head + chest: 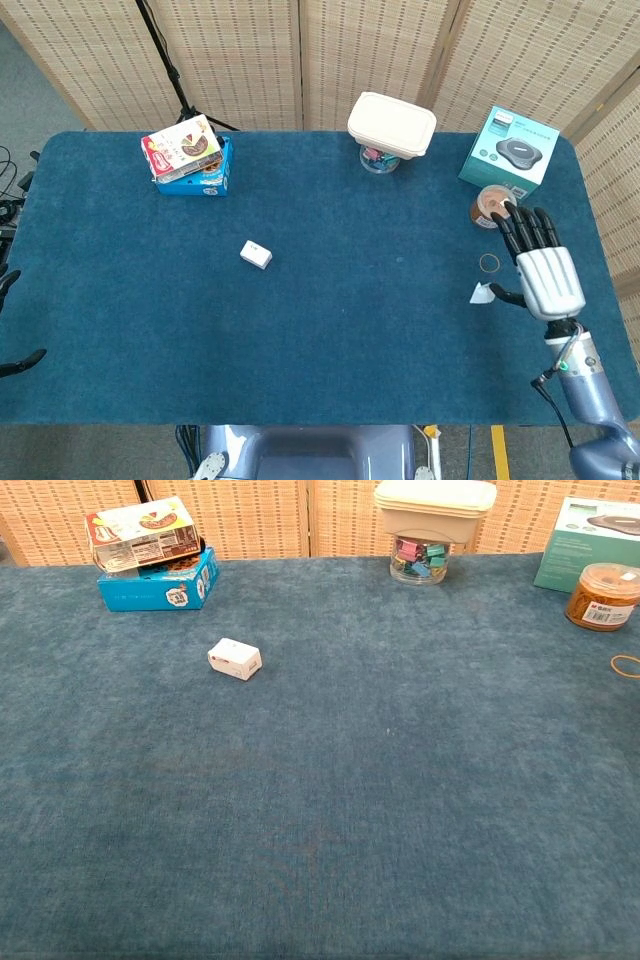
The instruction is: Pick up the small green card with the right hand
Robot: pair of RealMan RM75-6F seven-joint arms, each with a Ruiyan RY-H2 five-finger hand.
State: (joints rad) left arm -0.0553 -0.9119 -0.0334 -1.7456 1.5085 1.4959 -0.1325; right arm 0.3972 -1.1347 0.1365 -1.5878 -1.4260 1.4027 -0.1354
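In the head view my right hand (543,270) hangs over the table's right side, back of the hand up and fingers stretched forward. To its thumb tip clings a small pale card (483,294) that sticks out on the hand's left side; the card looks whitish here. The chest view shows neither the hand nor the card. My left hand is out of the chest view, and only its fingertips show at the left edge of the head view.
A rubber band (489,263) and a brown jar (491,205) lie just ahead of the right hand, with a teal box (515,146) behind them. A lidded tub of clips (390,130) stands at the back. A small white box (256,254) and snack boxes (187,155) sit to the left.
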